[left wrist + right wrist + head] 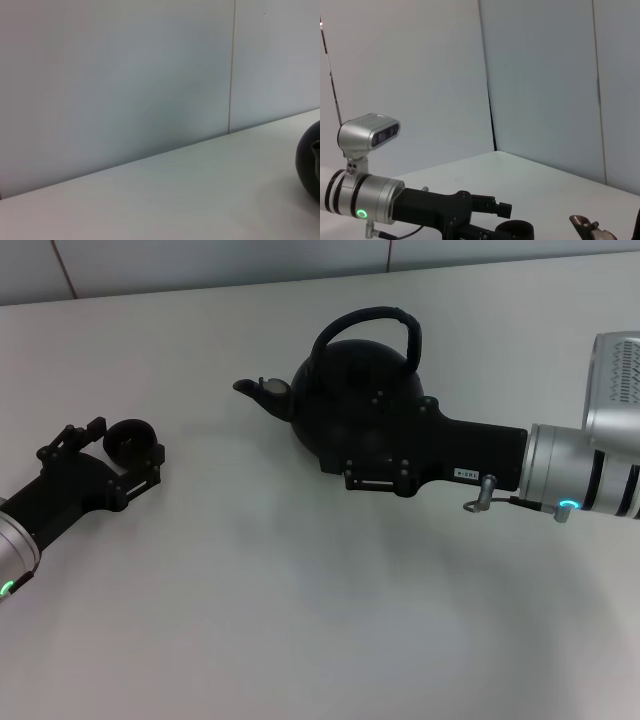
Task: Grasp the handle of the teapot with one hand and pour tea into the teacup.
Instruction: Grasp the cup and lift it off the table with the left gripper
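Note:
The matte black teapot (pixel 345 390) stands upright at the back middle of the table, spout (pixel 255 388) pointing left. Its arched handle (pixel 372 322) rises free above it, with nothing on it. My right gripper (pixel 372 445) reaches in from the right, high against the near side of the pot's belly, black on black. The small dark teacup (pixel 129 438) sits at the far left between the fingers of my left gripper (pixel 127 443), which close on its sides. The right wrist view shows the teacup (pixel 515 230) and the spout tip (pixel 584 223). The teapot's belly (pixel 310 165) edges into the left wrist view.
The white table (pixel 300 600) stretches wide and bare in front of both arms. A pale wall (pixel 125 75) closes off its far edge. In the right wrist view, my left arm's silver wrist and camera (pixel 369 132) stand at the left.

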Robot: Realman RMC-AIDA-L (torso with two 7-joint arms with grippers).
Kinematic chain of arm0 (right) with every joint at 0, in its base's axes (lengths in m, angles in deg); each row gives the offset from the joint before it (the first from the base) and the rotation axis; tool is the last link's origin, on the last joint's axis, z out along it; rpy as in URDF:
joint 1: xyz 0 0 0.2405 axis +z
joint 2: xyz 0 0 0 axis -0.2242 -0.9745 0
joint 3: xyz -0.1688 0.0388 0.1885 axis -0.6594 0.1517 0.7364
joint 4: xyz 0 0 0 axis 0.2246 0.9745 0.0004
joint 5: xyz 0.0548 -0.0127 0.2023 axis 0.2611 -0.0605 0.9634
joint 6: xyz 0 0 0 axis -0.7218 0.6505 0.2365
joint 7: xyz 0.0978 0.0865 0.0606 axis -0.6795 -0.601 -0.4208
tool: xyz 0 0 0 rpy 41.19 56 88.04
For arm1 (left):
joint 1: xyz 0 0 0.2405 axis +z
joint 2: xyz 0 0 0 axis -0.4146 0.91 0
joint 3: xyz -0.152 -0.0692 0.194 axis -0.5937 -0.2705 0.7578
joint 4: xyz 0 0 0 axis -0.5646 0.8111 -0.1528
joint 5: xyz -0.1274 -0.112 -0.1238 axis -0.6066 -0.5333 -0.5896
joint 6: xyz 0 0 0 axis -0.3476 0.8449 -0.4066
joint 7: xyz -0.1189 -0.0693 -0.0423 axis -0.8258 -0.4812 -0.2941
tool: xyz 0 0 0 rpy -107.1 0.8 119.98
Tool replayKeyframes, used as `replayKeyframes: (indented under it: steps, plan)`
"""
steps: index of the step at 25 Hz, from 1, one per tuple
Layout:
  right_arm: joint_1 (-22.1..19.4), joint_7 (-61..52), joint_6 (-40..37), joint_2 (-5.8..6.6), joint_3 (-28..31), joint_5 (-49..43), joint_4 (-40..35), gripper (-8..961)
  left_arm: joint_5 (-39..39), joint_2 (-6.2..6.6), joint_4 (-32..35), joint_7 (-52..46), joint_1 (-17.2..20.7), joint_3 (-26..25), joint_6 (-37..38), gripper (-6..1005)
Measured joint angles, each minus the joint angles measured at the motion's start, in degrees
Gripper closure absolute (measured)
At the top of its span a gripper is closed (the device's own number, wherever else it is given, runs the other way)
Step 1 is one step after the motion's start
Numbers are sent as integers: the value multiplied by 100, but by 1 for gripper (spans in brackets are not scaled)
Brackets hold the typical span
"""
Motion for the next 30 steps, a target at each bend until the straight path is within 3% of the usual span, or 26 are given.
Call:
replayKeyframes:
  steps: [30]
  plan:
    - [-6,8,-1,9,-8,0,-17,165,14,0,-82,0,-52,-1,-172,135]
